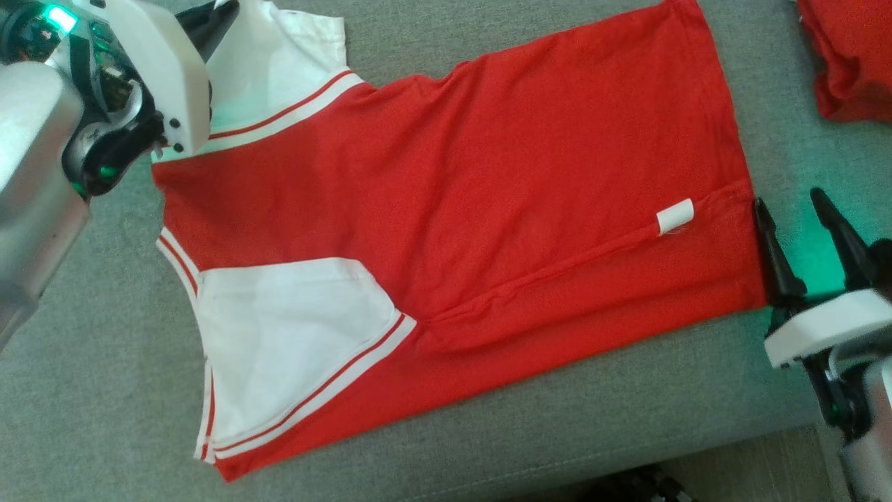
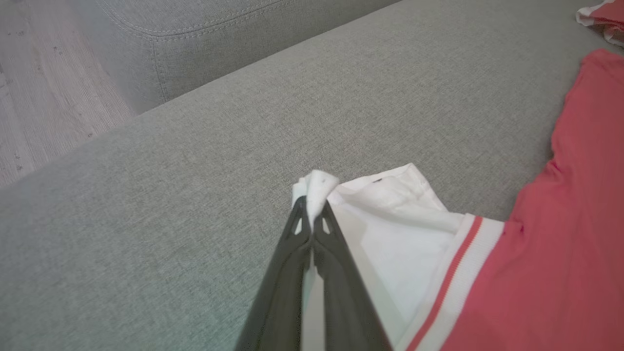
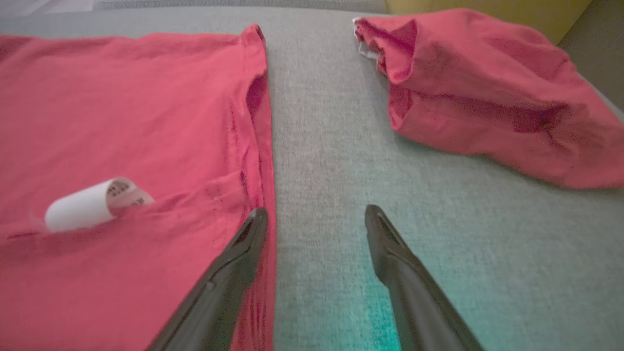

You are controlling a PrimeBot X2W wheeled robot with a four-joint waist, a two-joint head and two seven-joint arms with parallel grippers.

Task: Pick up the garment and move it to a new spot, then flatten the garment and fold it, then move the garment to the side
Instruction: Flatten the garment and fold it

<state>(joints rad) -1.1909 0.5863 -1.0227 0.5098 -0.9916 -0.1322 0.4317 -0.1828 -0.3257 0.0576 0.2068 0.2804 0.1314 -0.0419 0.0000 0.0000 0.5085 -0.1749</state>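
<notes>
Shirt (image 1: 453,209) flat on the sofa (image 1: 104,383), long axis running straight across the head view; neck and white sleeves at the robot's left, hem at its right; so each arm has its own end, and neither needs to cross.

Left gripper (image 2: 312,207) is pressed shut on the tip of the far sleeve (image 2: 390,195), a little tuft of white cloth poking out past the fingertips; that end is taken care of.

Right gripper (image 3: 316,210) stands wide and holds nothing; here's the relation that matters; the hem (image 3: 265,122) runs just along its left finger, that finger over red cloth, the other over bare cushion; the edge sits right at the mouth of the jaws, near the corner closest to the robot, beside the white label (image 1: 674,216).

My read: a move along the hem to its far corner and a squeeze there should catch it; then both ends can travel together; the other red garment (image 3: 487,87) lies well apart on the right.
</notes>
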